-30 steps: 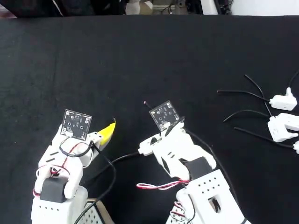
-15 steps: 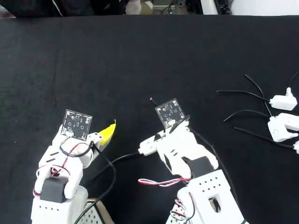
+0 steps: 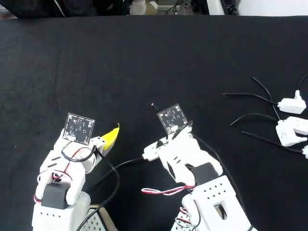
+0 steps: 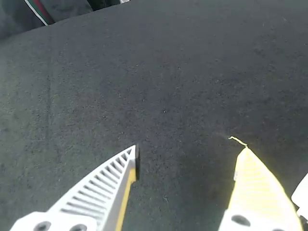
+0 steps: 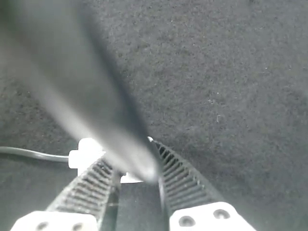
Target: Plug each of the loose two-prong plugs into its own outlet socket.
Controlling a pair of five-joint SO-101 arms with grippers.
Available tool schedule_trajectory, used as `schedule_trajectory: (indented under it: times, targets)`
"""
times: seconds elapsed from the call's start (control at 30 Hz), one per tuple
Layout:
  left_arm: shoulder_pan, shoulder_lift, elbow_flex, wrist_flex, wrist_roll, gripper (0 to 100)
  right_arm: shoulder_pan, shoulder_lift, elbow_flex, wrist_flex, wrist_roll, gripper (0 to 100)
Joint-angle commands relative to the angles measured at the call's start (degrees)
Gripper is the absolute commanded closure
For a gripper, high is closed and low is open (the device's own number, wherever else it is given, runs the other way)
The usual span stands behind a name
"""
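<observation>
A: Can any writing be read?

B: The markings on the small circuit boards [image 3: 79, 128] atop the two wrists are too small to be read.

A: And the surface, the room?

B: A bench [image 3: 154, 62] covered in black, felt-like cloth is seen. Beyond its far edge, dark and pale shapes are cut off by the frame and cannot be identified.

A: How are the claws set?

B: The left claw [image 4: 188, 151] is spread apart over bare cloth, one finger white and the other yellow. The right claw [image 5: 130, 161] is drawn together on a white plug [image 5: 85, 155], from which a black lead [image 5: 29, 153] is run off across the cloth. In the high view this plug is found toward the bench's front, between the two arms.

A: Where are the other pieces?

B: Three white pieces [image 3: 292, 105] with black wires [image 3: 250, 95] are laid at the bench's right edge, well apart from both arms. Whether they are plugs or sockets cannot be told, and the frontmost one is cut off by the frame.

A: What is hidden?

B: The plug's prongs cannot be made out, and part of the right claw is covered by a blurred dark cable [image 5: 96, 96] close to the lens.
</observation>
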Motion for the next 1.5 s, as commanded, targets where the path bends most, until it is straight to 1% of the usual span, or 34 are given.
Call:
schedule_trajectory:
  times: [0.0, 0.17, 0.3, 0.47, 0.53, 0.63, 0.8, 0.93, 1.1, 1.27, 1.37, 1.47]
  targets:
    - [0.57, -0.26, -0.66, 0.09, -0.26, 68, -0.7, 0.84, 0.22, -0.53, -0.09, 98.6]
    - [0.66, -0.26, -0.66, 0.09, -0.26, 68, -0.7, 0.66, 3.12, -0.79, 0.0, 98.6]
    - [0.4, -0.26, -0.66, 0.09, -0.26, 68, -1.32, 0.57, 6.73, -4.66, 0.0, 98.6]
    - [0.22, -0.26, -0.4, 0.09, -0.26, 68, -1.05, 0.84, 5.32, -3.78, -0.09, 98.6]
    - [0.31, -0.26, -0.31, 0.09, -0.26, 68, 1.41, 0.84, 3.3, -1.49, -0.09, 98.6]
    - [0.22, -0.26, -0.22, 0.09, -0.26, 68, 6.77, 0.84, 0.13, 2.64, 0.97, 98.5]
    - [0.13, -0.26, -0.22, 0.09, -0.26, 68, 15.65, 0.75, 1.36, 3.08, 9.67, 98.5]
    - [0.13, -0.26, -0.22, 0.09, -0.26, 68, 26.2, 0.48, 0.48, 2.2, 16.88, 98.5]
    - [0.13, -0.26, -0.13, 0.09, -0.26, 68, 41.58, 0.84, 0.92, -6.42, 27.78, 98.5]
    - [0.13, -0.18, -0.13, 0.18, -0.26, 68, 56.79, 0.84, 0.92, -12.66, 38.15, 98.5]
    - [0.13, -0.18, -0.13, 0.18, -0.26, 68, 63.74, 0.84, 1.63, -17.14, 41.32, 98.5]
    - [0.31, -0.18, -0.13, 1.41, -0.26, 68, 68.4, 0.84, 4.26, -23.56, 43.96, 98.5]
